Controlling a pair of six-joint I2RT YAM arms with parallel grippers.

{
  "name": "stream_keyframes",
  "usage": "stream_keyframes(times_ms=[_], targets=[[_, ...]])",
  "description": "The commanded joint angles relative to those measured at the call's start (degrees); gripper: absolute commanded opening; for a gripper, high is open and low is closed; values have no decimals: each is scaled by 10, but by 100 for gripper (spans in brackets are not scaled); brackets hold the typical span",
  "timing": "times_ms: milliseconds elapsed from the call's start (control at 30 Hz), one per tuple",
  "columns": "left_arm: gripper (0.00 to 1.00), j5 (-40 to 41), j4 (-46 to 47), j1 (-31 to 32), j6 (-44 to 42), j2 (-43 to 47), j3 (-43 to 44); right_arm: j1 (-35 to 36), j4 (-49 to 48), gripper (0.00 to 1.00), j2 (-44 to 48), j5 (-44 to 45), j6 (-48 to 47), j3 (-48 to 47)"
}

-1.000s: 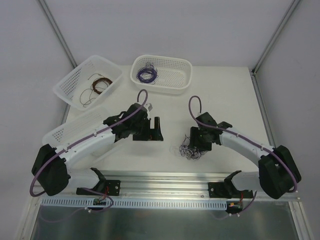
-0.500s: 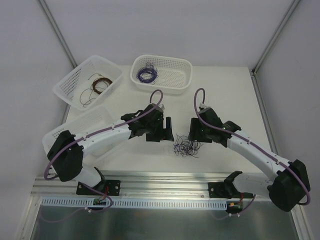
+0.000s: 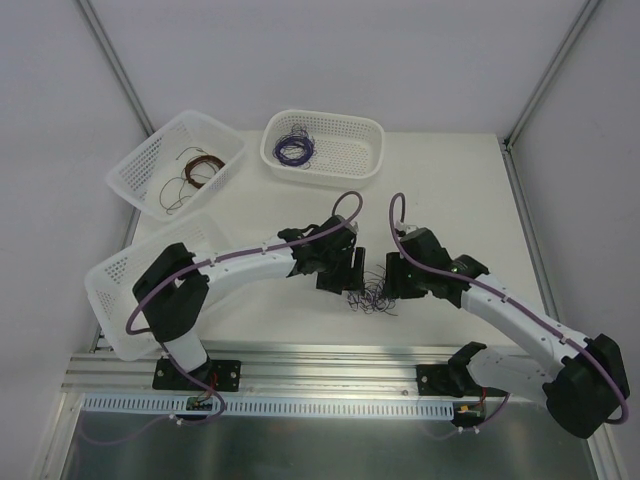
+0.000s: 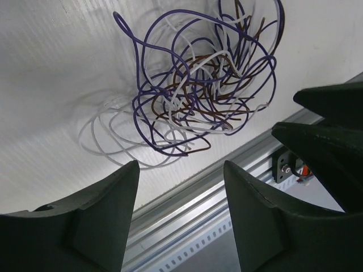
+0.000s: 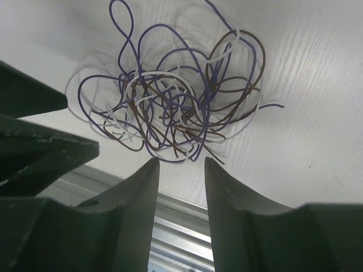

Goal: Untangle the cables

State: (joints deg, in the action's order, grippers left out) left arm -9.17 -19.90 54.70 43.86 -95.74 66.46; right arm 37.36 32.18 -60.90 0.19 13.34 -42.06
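Between the jaws, the cables (image 3: 375, 297) form a purple, brown and white knot; left and right jaws spread, empty.

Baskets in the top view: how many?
3. Back-left basket holds brown wire; back-centre basket holds purple wire; near-left basket is partly hidden by the left arm.

We stretch both arms inward to meet at the cables (image 3: 376, 297). Our left gripper (image 3: 350, 278) hangs just left of them, jaws wide apart and empty. Our right gripper (image 3: 393, 282) hangs just right of them, its gap narrower and also empty.
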Motion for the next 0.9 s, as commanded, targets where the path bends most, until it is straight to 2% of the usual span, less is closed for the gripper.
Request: stream_keyframes(times_ms=[0, 133, 233, 267, 367, 533, 867], targets=[[61, -21, 3, 1, -11, -22, 28, 1, -24, 40, 11, -46, -19, 7], [55, -17, 3, 1, -9, -50, 32, 1, -41, 36, 13, -57, -19, 13], [43, -15, 4, 1, -7, -63, 32, 2, -54, 33, 13, -81, -32, 10], [36, -15, 3, 1, -6, -65, 32, 3, -56, 33, 12, -88, -39, 8], [27, -15, 3, 1, -5, -73, 30, 7, -56, 33, -3, -82, -46, 2], [20, -9, 4, 1, -5, -78, 25, 7, -54, 33, -40, -58, -52, -3], [14, -9, 4, -6, 0, -78, 16, 6, -67, 28, -90, -41, -54, 13]])
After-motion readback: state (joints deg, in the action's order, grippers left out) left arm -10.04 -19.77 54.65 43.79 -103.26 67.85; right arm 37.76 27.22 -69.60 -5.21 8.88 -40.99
